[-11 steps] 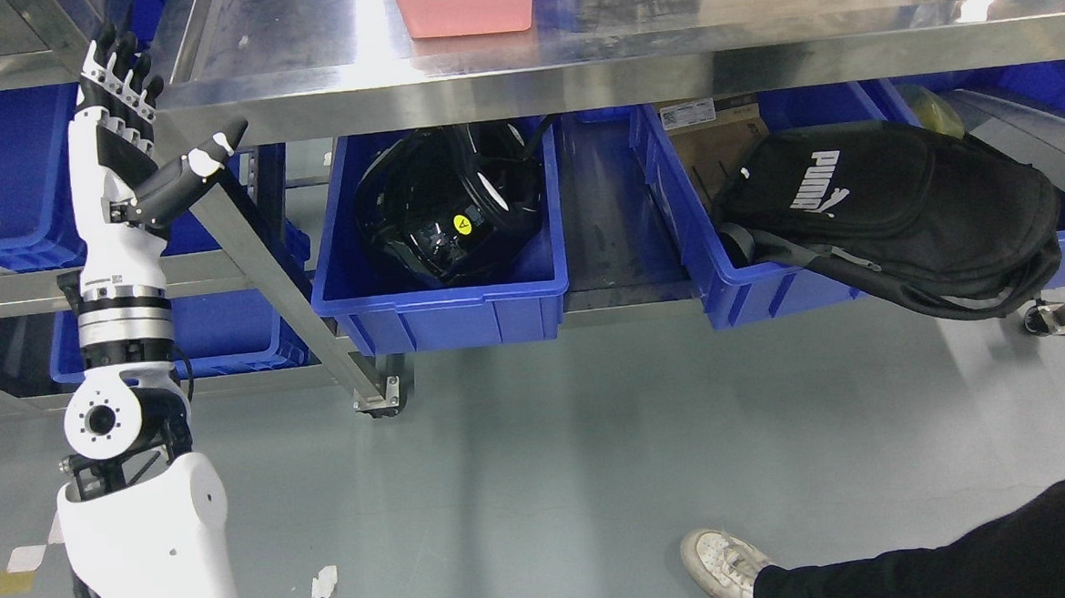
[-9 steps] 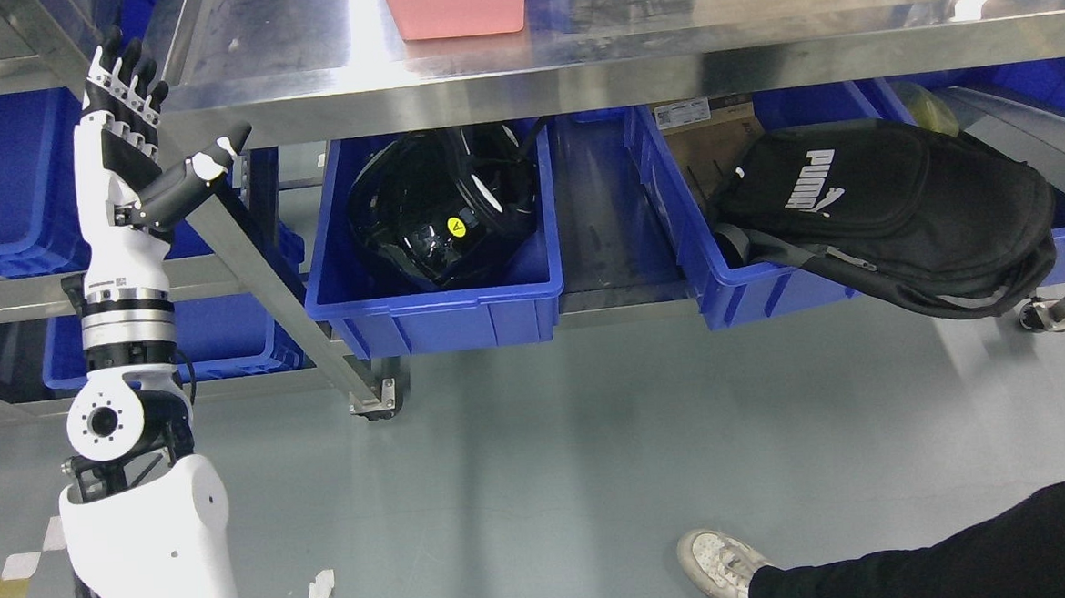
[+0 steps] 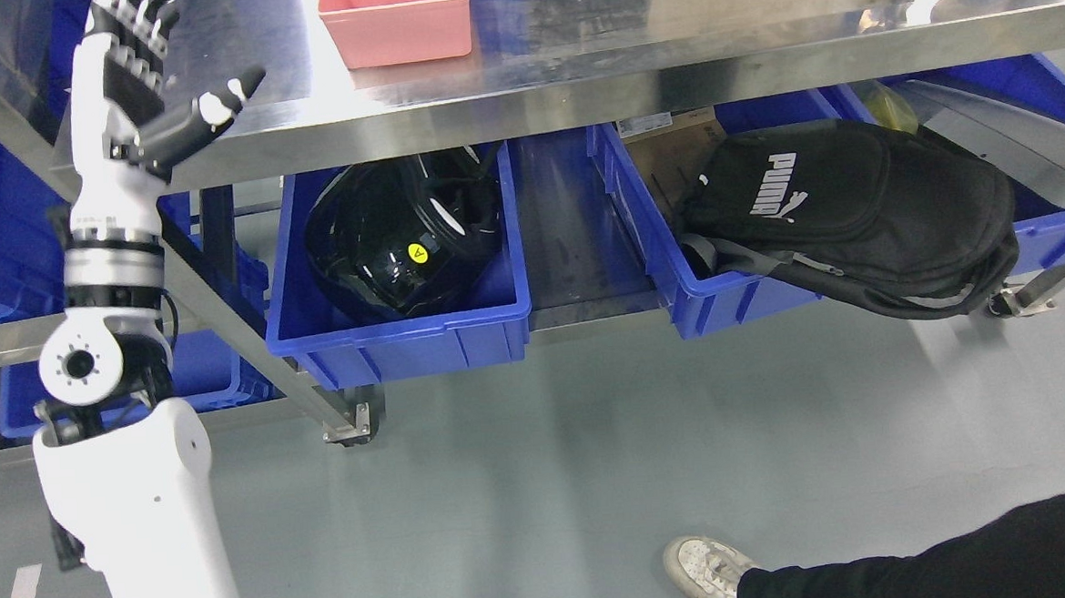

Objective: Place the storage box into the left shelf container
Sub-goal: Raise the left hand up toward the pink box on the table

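While a person's white sneaker (image 3: 706, 571) and dark trouser leg (image 3: 947, 564) sit nearest me on the grey floor, I see one raised white left hand (image 3: 121, 93), fingers spread and holding nothing. Beyond stand two blue plastic bins: one (image 3: 397, 329) with a black helmet (image 3: 393, 238), one (image 3: 696, 290) with a black backpack (image 3: 847, 205). Farthest, the single pink storage box (image 3: 395, 19) rests on the steel tabletop (image 3: 574, 42), apart from my hand.

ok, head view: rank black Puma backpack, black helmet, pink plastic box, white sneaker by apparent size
1. black Puma backpack
2. black helmet
3. pink plastic box, cropped by the top edge, so unsure
4. white sneaker
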Robot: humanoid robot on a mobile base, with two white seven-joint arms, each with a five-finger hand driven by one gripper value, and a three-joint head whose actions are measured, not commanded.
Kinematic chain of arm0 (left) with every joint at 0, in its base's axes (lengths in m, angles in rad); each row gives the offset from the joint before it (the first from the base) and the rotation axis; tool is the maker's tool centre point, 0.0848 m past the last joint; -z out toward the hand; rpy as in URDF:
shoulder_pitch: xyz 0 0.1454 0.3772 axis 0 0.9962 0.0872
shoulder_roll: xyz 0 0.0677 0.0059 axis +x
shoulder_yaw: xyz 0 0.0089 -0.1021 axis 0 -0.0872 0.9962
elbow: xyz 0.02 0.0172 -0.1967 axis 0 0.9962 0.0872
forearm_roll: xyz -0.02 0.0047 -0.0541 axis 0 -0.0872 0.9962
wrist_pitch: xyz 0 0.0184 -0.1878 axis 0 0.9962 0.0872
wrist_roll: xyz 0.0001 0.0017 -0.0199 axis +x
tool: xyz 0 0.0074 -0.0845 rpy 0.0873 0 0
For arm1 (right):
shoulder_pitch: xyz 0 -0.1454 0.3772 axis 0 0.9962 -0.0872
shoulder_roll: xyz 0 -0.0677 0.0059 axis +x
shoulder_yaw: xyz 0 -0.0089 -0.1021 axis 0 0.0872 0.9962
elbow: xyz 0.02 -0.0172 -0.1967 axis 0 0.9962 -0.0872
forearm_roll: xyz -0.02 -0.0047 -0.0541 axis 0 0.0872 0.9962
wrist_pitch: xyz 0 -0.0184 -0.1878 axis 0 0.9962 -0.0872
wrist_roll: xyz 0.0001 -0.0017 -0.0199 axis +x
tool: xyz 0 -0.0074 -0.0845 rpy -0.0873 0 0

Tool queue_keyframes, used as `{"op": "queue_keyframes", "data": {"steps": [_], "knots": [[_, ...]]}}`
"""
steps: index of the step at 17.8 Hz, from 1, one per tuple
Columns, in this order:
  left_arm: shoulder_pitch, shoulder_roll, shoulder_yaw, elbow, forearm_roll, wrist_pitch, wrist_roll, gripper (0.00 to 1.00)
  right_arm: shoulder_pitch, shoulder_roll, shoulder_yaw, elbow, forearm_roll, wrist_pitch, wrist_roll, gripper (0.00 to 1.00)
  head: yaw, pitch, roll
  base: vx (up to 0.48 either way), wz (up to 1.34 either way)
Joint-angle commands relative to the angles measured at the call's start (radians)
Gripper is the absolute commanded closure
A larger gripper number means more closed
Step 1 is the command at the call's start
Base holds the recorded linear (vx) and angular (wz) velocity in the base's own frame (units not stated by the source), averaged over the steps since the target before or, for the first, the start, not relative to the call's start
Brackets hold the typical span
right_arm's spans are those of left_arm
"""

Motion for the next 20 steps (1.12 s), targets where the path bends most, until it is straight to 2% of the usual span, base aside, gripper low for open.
{"op": "queue_keyframes", "data": {"steps": [1,4,7,9,14,17,20], "knots": [[-0.206,0.200,-0.101,0.143,-0.119,0.023,-0.182,0.01,-0.019,-0.017,0.000,-0.017,0.000,0.000,0.000,0.01,0.0000,0.000,0.000,0.056,-0.12],[-0.303,0.287,-0.173,0.202,-0.171,0.111,-0.351,0.01,-0.019,-0.017,0.000,-0.017,0.000,0.000,0.000,0.01,0.0000,0.000,0.000,0.069,-0.12],[-0.386,0.369,-0.277,0.223,-0.214,0.123,-0.534,0.02,-0.019,-0.017,0.000,-0.017,0.000,0.000,0.000,0.01,0.0000,0.000,0.000,0.108,-0.19],[-0.415,0.416,-0.325,0.232,-0.240,0.123,-0.606,0.02,-0.019,-0.017,0.000,-0.017,0.000,0.000,0.000,0.01,0.0000,0.000,0.000,0.140,-0.21],[-0.385,0.524,-0.331,0.228,-0.246,0.111,-0.652,0.02,-0.019,-0.017,0.000,-0.017,0.000,0.000,0.000,0.01,0.0000,0.000,0.000,0.108,-0.18],[-0.378,0.519,-0.334,0.228,-0.248,0.100,-0.652,0.02,-0.019,-0.017,0.000,-0.017,0.000,0.000,0.000,0.01,0.0000,0.000,0.000,0.096,0.00],[-0.388,0.479,-0.377,0.219,-0.251,0.102,-0.657,0.02,-0.019,-0.017,0.000,-0.017,0.000,0.000,0.000,0.01,0.0000,0.000,0.000,0.085,0.00]]}}
